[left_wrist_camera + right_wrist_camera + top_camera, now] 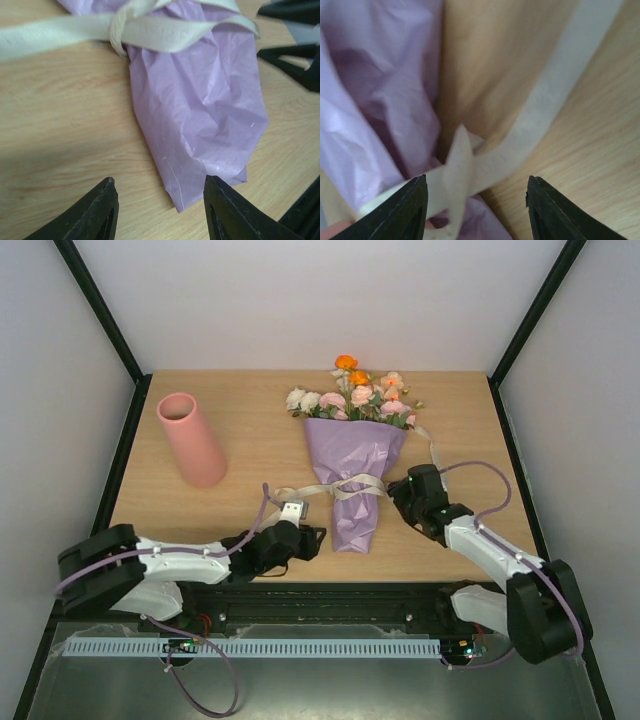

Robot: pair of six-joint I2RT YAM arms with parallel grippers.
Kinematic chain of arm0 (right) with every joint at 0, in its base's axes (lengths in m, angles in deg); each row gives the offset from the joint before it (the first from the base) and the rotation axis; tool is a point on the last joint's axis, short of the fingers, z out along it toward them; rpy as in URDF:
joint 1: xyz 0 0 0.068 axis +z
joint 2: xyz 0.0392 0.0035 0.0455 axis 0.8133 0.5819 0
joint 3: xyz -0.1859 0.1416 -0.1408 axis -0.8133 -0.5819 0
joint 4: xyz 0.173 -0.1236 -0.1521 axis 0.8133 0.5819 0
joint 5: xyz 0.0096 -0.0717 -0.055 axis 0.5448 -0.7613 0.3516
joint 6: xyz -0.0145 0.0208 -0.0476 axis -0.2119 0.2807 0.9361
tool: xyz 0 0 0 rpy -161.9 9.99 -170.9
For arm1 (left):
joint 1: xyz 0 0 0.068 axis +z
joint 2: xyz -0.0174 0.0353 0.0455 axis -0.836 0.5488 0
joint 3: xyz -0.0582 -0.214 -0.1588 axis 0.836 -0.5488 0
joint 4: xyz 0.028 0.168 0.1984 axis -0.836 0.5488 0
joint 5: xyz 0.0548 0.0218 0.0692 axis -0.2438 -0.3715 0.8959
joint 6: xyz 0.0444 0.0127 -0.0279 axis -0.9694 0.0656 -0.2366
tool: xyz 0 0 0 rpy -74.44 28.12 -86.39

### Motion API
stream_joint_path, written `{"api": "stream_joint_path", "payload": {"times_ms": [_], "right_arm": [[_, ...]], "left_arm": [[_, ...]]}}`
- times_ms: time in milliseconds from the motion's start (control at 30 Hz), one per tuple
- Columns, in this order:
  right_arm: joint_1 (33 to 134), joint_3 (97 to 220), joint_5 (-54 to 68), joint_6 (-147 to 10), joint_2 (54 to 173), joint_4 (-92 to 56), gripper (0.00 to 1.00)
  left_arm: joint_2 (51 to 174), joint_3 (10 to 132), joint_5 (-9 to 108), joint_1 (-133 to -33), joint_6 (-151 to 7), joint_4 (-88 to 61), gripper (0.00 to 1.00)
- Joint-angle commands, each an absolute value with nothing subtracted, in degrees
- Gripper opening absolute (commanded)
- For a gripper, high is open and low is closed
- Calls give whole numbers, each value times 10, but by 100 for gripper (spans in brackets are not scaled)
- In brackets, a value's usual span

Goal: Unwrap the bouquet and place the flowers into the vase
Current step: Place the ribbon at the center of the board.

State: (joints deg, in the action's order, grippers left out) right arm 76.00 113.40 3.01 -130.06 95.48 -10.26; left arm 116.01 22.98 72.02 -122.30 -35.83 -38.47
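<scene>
Well, start at the left: the vase point(192, 445) stands at the far-left part of the table point(250, 400), nothing showing in its mouth, well apart from everything else. Nearer the front edge, the left gripper point(314, 537) lies low over the wood with its fingers spread. Its wrist view shows nothing between them, only the narrow folded tip of the wrapping paper point(200, 100) just ahead.

In the middle the bouquet point(355, 470) lies flat, narrow end toward the arms and the flowers point(358, 392) fanned out at the far end. The ribbon point(345, 486) is knotted round the cone's waist, one tail trailing left and another running off to the right.

The right gripper point(402, 492) sits just beside the knot, also spread. In its own view a loop of ribbon lies between the fingers but is not pinched (the picture is soft, so whether a pad brushes it I cannot tell).

The step in hand looks like the untying, barely begun: the paper is closed and no stem is free. The next move, I judge, calls for one pincer to close on a loose tail rather than the loop and draw it away from the knot. The other should take the ribbon's left tail so both ends are pulled apart.
</scene>
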Motion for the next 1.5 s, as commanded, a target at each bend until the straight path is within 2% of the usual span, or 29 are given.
{"api": "stream_joint_path", "payload": {"times_ms": [0, 200, 500, 833, 967, 1167, 1267, 1467], "right_arm": [[749, 1090, 165, -1413, 1001, -219, 52], [748, 1085, 150, -1436, 1029, -260, 52], [749, 1063, 84, -1478, 977, -284, 52], [748, 1066, 143, -1506, 1028, -353, 51], [748, 1062, 139, -1505, 1031, -372, 43], [748, 1049, 94, -1501, 999, -366, 14], [748, 1053, 65, -1489, 971, -343, 3], [748, 1072, 14, -1455, 906, -287, 1]], "left_arm": [[1101, 262, 786, -1218, -416, -243, 72], [1027, 295, 809, -1200, -460, -127, 75], [949, 340, 838, -1194, -506, 12, 75], [893, 354, 861, -1194, -536, 93, 76], [878, 351, 815, -1193, -534, 79, 76], [875, 371, 787, -1194, -529, 93, 76], [874, 351, 782, -1193, -529, 59, 77], [906, 306, 737, -1192, -500, -40, 76]]}}
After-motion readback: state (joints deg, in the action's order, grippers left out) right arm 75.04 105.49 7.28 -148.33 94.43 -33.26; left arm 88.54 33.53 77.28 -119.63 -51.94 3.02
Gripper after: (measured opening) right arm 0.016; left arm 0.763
